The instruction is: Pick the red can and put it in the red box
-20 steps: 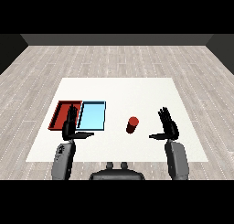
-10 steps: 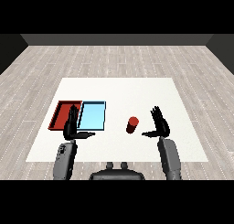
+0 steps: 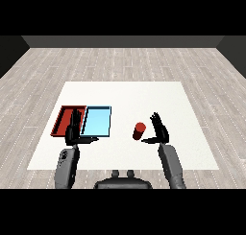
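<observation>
The can [image 3: 140, 131] stands on the desk [image 3: 144, 95], right of the blue tray [image 3: 97, 122]. The right robot hand [image 3: 160, 131] is open just beside the can, ready to grab. Next, close around it. The left robot hand [image 3: 74, 131] is open too.

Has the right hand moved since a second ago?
Yes. The right hand has moved left across the table toward the red can, which has stayed put. It is now open just right of the can, not yet around it.
</observation>
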Tool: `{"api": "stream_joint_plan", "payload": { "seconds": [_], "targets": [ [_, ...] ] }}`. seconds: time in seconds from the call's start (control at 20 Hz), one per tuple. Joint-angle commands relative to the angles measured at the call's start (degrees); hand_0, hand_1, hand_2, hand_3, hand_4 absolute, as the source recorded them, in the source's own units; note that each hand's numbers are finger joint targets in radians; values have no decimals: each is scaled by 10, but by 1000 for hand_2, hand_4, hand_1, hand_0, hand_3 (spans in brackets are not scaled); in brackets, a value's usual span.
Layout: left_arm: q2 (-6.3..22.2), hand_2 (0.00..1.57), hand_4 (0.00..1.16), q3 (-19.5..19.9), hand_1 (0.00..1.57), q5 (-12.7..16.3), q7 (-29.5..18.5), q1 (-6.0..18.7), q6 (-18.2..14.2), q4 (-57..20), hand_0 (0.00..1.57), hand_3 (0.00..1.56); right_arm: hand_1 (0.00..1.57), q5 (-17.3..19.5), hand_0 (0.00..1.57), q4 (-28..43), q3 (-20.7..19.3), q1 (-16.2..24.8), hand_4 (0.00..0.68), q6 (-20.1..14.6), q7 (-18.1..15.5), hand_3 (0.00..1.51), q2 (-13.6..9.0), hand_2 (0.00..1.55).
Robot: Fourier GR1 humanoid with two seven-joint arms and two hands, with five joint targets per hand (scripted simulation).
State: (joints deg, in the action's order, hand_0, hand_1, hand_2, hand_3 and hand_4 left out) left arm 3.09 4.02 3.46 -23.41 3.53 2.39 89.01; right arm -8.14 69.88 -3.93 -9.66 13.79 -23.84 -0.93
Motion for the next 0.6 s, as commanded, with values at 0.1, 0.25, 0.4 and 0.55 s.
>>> {"api": "stream_joint_plan", "payload": {
  "seconds": [0.1,0.25,0.4,0.55],
  "targets": [
    [-3,0,0,-5,0,21,13,-37,15,49,0,0,0,9,0,-30,19,-2,0,-20,-22,0,9,0],
    [6,0,0,-4,0,17,46,-25,10,71,0,0,0,-8,0,-54,28,-47,0,-55,-1,0,9,0],
    [-10,0,0,-1,0,11,-41,-21,14,-12,0,0,0,-11,0,-49,21,-11,0,-22,-17,0,4,0],
    [2,0,0,0,0,0,-35,-22,19,-11,0,0,0,-25,0,-74,77,-34,0,-82,-35,0,9,0]
  ]
}}
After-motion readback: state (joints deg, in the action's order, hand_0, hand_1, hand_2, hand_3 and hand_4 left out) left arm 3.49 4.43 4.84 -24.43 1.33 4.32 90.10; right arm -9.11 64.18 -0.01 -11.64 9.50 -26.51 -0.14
